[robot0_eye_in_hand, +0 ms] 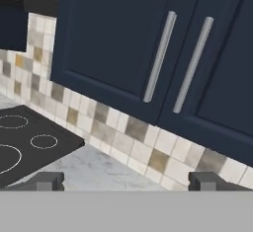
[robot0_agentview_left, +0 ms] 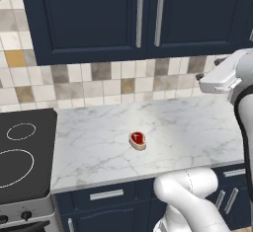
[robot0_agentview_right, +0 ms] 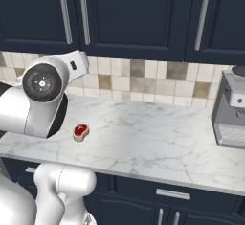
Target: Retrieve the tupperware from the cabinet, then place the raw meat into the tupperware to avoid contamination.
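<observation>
The raw meat (robot0_agentview_left: 137, 139) (robot0_agentview_right: 81, 131), a small red slice with a pale rim, lies on the white marble counter (robot0_agentview_left: 188, 127) about midway between its front and back edges. Above it the dark navy cabinet (robot0_agentview_left: 99, 19) (robot0_agentview_right: 139, 13) (robot0_eye_in_hand: 118, 38) has its doors closed, with two long silver handles side by side. The tupperware is out of view. My gripper (robot0_eye_in_hand: 128, 181) is raised well above the counter and faces the cabinet doors and the tiled wall under them. It is open, with nothing between its fingertips (robot0_eye_in_hand: 49, 180).
A black cooktop (robot0_agentview_left: 24, 152) (robot0_eye_in_hand: 29, 142) borders the counter on the left. A grey appliance (robot0_agentview_right: 232, 118) stands at the counter's right end. Navy drawers (robot0_agentview_left: 106, 194) run below the counter edge, and the tiled backsplash (robot0_agentview_right: 143, 83) is behind.
</observation>
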You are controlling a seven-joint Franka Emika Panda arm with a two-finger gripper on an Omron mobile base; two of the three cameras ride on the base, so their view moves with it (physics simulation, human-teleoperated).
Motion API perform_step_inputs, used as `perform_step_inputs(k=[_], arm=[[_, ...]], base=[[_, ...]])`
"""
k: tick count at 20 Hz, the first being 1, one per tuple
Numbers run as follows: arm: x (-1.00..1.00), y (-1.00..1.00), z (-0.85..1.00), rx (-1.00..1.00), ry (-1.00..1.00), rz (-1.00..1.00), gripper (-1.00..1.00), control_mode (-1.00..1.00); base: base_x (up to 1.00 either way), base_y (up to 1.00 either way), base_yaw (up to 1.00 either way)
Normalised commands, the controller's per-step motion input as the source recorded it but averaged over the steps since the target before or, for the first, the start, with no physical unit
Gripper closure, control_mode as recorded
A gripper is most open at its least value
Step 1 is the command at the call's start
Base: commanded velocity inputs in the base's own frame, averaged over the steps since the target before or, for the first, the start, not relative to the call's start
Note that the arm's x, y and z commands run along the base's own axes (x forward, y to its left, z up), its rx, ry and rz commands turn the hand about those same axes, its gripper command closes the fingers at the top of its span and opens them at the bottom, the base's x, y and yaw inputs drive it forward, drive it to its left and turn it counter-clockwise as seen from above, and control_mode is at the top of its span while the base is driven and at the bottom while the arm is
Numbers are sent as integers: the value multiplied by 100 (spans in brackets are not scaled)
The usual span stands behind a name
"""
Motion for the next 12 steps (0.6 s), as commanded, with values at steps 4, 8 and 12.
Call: perform_step_inputs(k=[4,8,12], arm=[[-22,9,-4,3,2,11,-100,-100],[-10,8,-3,9,-2,7,-100,-100],[2,17,0,16,-7,1,-100,-100]], base=[[0,0,0],[0,0,0],[0,0,0]])
